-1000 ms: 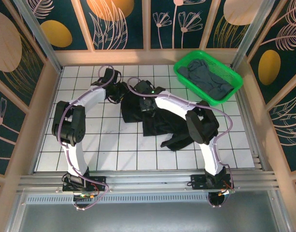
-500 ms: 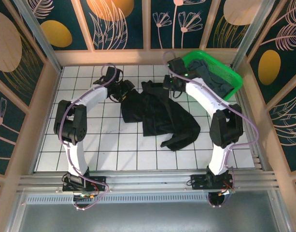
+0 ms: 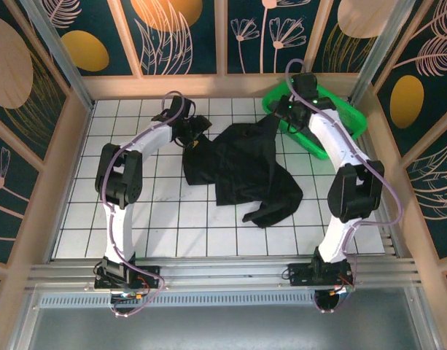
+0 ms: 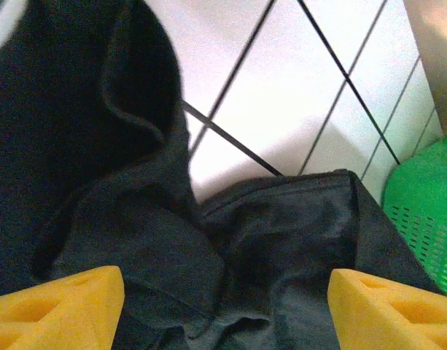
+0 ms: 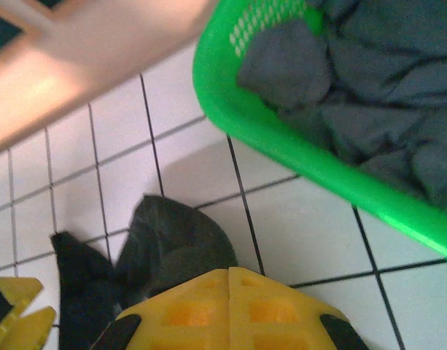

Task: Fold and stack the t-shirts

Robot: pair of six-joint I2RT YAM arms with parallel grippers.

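Note:
The black t-shirt (image 3: 241,164) lies partly spread on the white tiled table, with a rumpled end at the front right. My right gripper (image 3: 278,120) holds its back right corner just beside the green basket. In the right wrist view that gripper (image 5: 229,281) is shut, with black cloth (image 5: 172,240) coming out under the joined yellow fingers. My left gripper (image 3: 196,130) is at the shirt's back left corner. Its yellow fingers (image 4: 55,302) stand wide apart over folds of the black t-shirt (image 4: 267,240). The slate grey t-shirt (image 5: 383,109) lies crumpled in the basket.
The green plastic basket (image 3: 354,117) sits at the back right corner, its rim (image 5: 281,149) close to my right gripper. Wooden walls enclose the table on three sides. Bare tiles (image 3: 135,211) lie to the left and front of the shirt.
My right gripper has travelled from the shirt's middle to the back right by the basket, drawing a corner out. The left gripper shifted slightly back. The shirt lies wider.

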